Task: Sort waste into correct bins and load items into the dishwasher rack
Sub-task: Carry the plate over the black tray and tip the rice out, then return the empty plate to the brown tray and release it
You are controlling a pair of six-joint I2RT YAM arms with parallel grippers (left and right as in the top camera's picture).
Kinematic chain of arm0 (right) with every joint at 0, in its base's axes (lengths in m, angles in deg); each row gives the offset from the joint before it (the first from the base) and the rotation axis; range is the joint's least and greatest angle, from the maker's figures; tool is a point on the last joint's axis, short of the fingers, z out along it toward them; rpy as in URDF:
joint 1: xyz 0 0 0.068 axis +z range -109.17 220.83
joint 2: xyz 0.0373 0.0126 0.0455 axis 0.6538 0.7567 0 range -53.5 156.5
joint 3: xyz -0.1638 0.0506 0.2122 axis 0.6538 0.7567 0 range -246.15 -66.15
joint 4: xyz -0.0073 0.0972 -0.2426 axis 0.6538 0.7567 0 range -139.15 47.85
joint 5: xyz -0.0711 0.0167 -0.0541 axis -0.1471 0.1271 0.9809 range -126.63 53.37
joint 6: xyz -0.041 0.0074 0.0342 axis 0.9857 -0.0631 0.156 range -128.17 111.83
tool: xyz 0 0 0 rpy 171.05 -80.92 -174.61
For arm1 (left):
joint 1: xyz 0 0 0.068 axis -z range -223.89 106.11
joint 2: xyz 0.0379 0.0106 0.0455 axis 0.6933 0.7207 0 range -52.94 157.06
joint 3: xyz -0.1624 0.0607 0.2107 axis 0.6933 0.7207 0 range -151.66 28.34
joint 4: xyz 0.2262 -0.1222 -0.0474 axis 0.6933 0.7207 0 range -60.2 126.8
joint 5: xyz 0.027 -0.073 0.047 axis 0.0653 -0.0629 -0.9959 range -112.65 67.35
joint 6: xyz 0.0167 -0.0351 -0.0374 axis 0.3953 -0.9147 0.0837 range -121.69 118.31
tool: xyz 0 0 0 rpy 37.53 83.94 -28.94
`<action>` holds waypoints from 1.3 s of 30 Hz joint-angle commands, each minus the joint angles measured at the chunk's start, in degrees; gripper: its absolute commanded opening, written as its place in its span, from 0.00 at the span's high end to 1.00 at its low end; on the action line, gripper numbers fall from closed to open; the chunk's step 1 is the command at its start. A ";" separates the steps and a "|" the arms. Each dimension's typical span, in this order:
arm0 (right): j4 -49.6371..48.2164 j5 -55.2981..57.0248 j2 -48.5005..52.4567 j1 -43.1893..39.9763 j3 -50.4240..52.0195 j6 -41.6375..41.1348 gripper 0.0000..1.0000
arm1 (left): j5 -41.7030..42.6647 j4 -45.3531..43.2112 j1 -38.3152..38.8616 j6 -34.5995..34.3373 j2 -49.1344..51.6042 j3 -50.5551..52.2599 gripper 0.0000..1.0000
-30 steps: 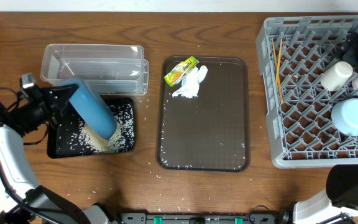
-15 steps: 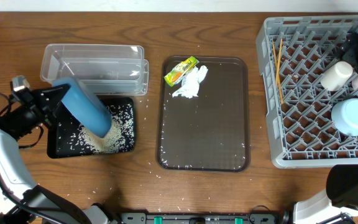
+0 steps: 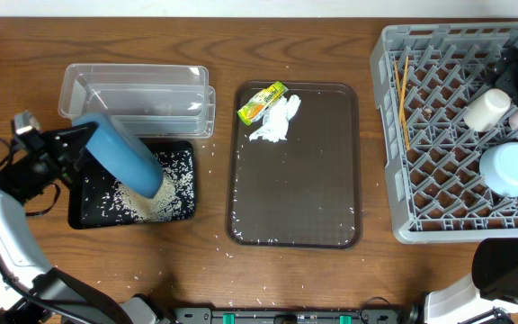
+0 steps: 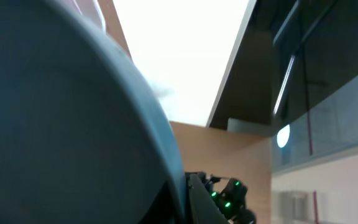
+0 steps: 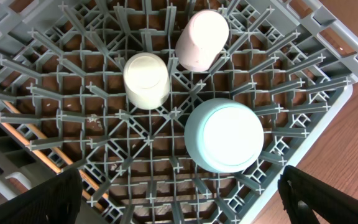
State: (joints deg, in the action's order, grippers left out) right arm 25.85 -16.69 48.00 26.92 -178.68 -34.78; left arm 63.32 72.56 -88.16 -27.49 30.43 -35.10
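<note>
My left gripper (image 3: pixel 72 146) is shut on the rim of the large dark-blue bowl (image 3: pixel 121 156), which is tilted mouth-down over the black tray (image 3: pixel 86 212). The bowl fills the left part of the left wrist view (image 4: pixel 73 124). A heap of white rice (image 3: pixel 147 202) lies in the tray under the bowl's mouth. The clear tub (image 3: pixel 138 94) stands behind it. The yellow-green wrapper (image 3: pixel 262 101) and white tissue (image 3: pixel 277 121) lie on the brown serving tray (image 3: pixel 295 198). The grey rack (image 3: pixel 439 220) holds the chopsticks (image 3: pixel 404 94), white cup (image 5: pixel 146 79), pink cup (image 5: pixel 202 38) and light-blue bowl (image 5: pixel 224 134). My right gripper (image 5: pixel 179 205) is open above the rack.
Loose rice grains are scattered on the wooden table (image 3: pixel 214 247) in front of the black tray and the brown tray. The right arm (image 3: pixel 517 61) hangs over the rack's far right corner.
My left gripper and the dark-blue bowl have shifted a little to the left over the black tray. The right arm has not moved.
</note>
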 commanded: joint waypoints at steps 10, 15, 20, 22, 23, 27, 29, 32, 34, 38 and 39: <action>0.00 0.35 0.13 -0.37 -0.13 -1.01 0.01 | 2.64 -2.25 10.38 3.28 -1.66 -0.22 0.94; 0.00 0.35 0.13 -0.37 -0.13 -1.01 0.01 | -8.24 -6.19 20.24 0.33 -5.51 -0.22 0.94; 0.00 0.35 0.13 -0.37 -0.13 -1.01 0.01 | -22.95 -12.98 34.67 -3.02 -10.43 -0.22 0.93; 0.00 0.35 0.13 -0.37 -0.13 -1.01 0.01 | -28.02 -16.81 41.55 -3.04 -11.54 -0.24 0.92; 0.00 0.35 0.13 -0.37 -0.13 -1.01 0.01 | -31.91 -18.14 45.51 -3.04 -11.80 -0.24 0.92; 0.00 0.35 0.13 -0.37 -0.13 -1.01 0.01 | -48.83 -20.22 59.91 -1.44 -11.10 -0.26 0.92; 0.00 0.35 0.13 -0.37 -0.13 -1.01 0.01 | -55.25 -21.22 65.94 0.55 -10.14 -0.26 0.92; 0.00 0.35 0.13 -0.37 -0.13 -1.01 0.01 | -67.14 -23.80 74.95 3.65 -7.54 -0.26 0.92; 0.02 0.35 0.13 -0.37 -0.13 -1.01 0.01 | -74.27 -25.51 80.56 7.52 -4.96 -0.26 0.92; 0.00 0.35 0.13 -0.37 -0.13 -1.01 0.01 | -78.12 -28.22 88.24 12.41 0.66 -0.26 0.92; 0.00 0.35 0.13 -0.37 -0.13 -1.01 0.01 | -78.12 -29.14 89.70 12.85 2.25 -0.26 0.92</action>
State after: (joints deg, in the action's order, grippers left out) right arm 25.85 -16.71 48.00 26.94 -178.68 -34.78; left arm -6.95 44.98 -1.98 -20.39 29.52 -35.01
